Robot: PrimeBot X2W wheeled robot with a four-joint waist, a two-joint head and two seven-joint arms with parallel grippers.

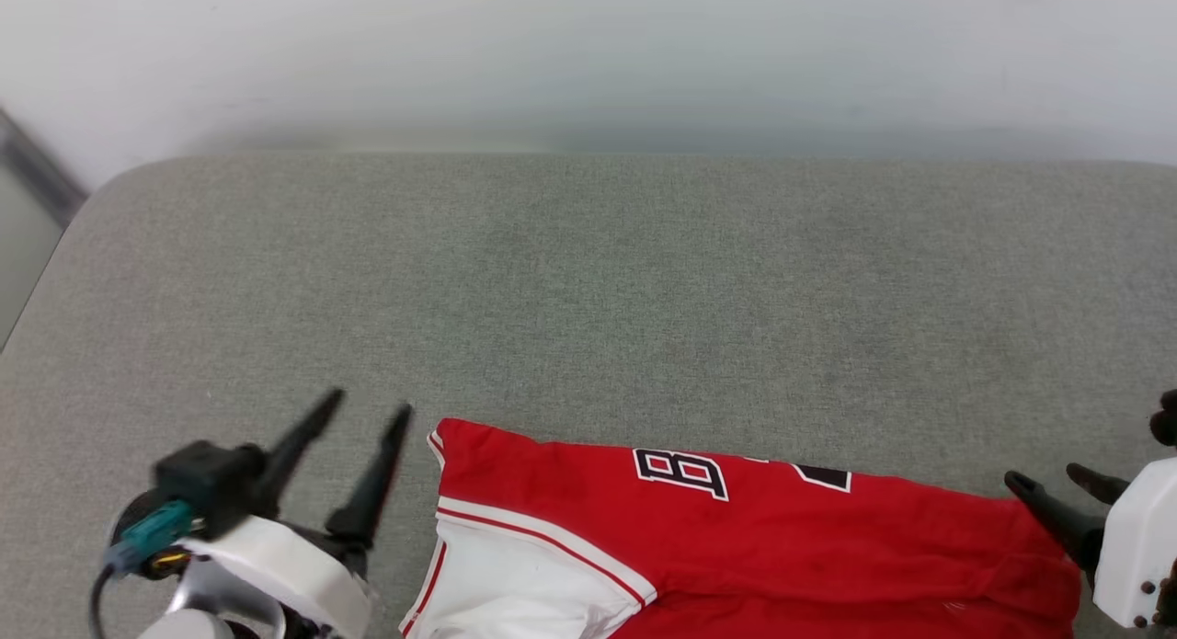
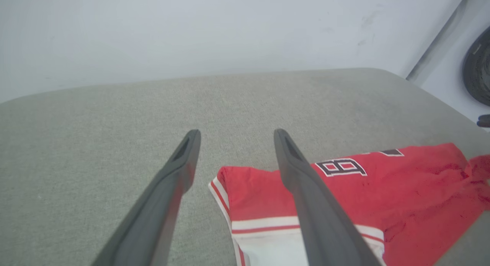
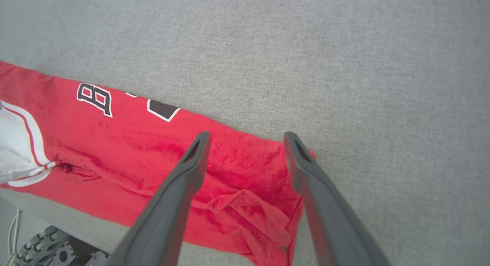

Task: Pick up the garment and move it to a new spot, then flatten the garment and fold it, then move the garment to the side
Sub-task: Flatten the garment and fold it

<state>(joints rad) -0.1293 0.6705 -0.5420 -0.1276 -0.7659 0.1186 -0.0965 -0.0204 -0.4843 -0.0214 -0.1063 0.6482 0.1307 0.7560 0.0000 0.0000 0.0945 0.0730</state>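
Red jersey knit on grey woven upholstery, that's basically the whole scene. The garment lies stretched sideways along the near edge of the grey padded surface, well short of the pale wall behind. It reads as a long band rather than a spread-out shirt, so it's probably doubled over lengthwise, though the layers aren't clear enough to be sure. The white sleeve with its red-and-white striped seam sits at the robot's left end. The black-and-white number print runs along the far edge. The right end is rumpled, with a loose flap.

The left gripper hangs just beside the shoulder corner, fingers spread wide and gripping nothing. The right gripper is at the opposite, hem end, also parted with nothing between its fingers. In the right wrist view, its dark tapered fingers straddle the wrinkled hem.

One pincer at each end makes sense. Soft cloth like this sags, so grabbing both ends would keep it taut for another fold or the slide to the side. The rumpled hem probably wants smoothing first.
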